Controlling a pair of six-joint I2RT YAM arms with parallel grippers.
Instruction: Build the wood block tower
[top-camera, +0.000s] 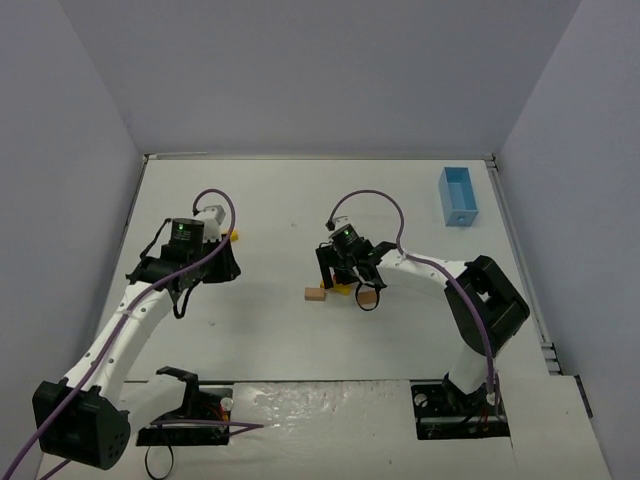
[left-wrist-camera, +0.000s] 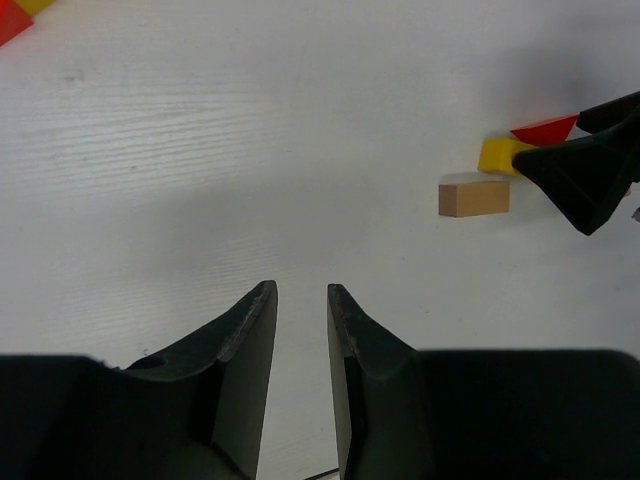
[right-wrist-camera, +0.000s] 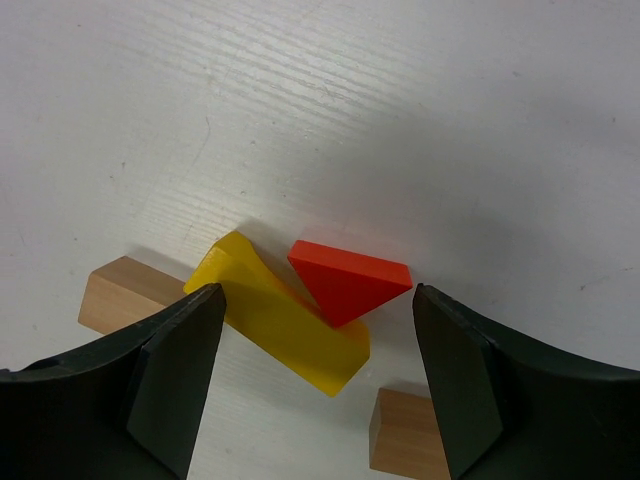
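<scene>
We found no tower yet; yellow block (right-wrist-camera: 285, 320) and red wedge (right-wrist-camera: 350, 285) touching, loose on table (top-camera: 270, 200) centre, tan blocks (right-wrist-camera: 120, 290) either side; right gripper (right-wrist-camera: 312, 300) wide open astride those two, gripping nothing; left gripper (left-wrist-camera: 301, 295) narrowly parted, empty, well apart; we judged all stacking left to do.

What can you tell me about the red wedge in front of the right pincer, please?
The red wedge is a small triangular prism, seemingly painted wood, matte, its top face brighter than its sides. It lies triangular face up on the white table, one corner meeting the slanted yellow block beside it; whether it rests on that block is unclear. It sits between the open fingers of the right pincer, touched by neither.
</scene>
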